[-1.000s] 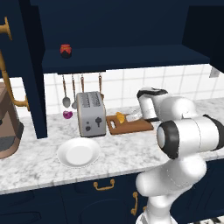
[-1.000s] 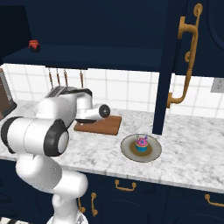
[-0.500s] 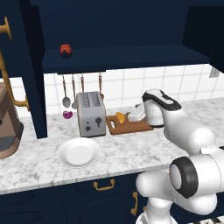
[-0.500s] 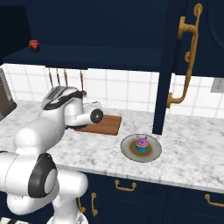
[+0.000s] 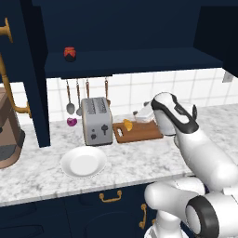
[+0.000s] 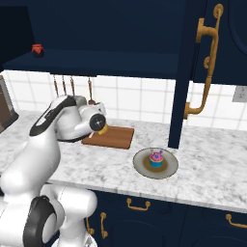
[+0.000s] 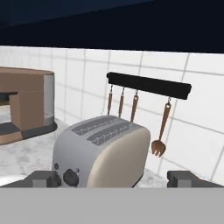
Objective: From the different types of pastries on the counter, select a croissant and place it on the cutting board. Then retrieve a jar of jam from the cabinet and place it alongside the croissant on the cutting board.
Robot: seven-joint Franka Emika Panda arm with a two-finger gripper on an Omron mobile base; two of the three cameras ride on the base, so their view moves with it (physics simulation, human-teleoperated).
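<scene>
Already the croissant (image 5: 128, 125) lies on the cutting board (image 5: 142, 131), at the board's left end near its handle slot, so your next target is the jar of jam (image 5: 69, 53). It stands on the cabinet (image 5: 135, 58) shelf, near the shelf's left end and close to its front edge, high above the toaster (image 5: 96, 121).

Handling, as a judgement: the jar looks small, rigid and light, with smooth sides that could slip. Take it across the body below the red top, with the fingers level. It is squat, so it should not tip readily, but a nudge could push it deeper into the shelf.

Gripper (image 7: 113, 178): jaws spread wide, nothing between them. In the hand view it looks along the counter (image 5: 139, 158) toward the toaster, the utensil rail (image 7: 148, 85) and a brown appliance (image 7: 26, 105) beyond.

Changes from a second ago: the arm has unfolded, its big elbow joint dropping to the lower edge of the base views while the hand stays over the board's right part. The croissant, the white plate (image 5: 83, 161) and the cupcake (image 6: 155, 159) on its dish nearer the counter's front edge have not moved.
</scene>
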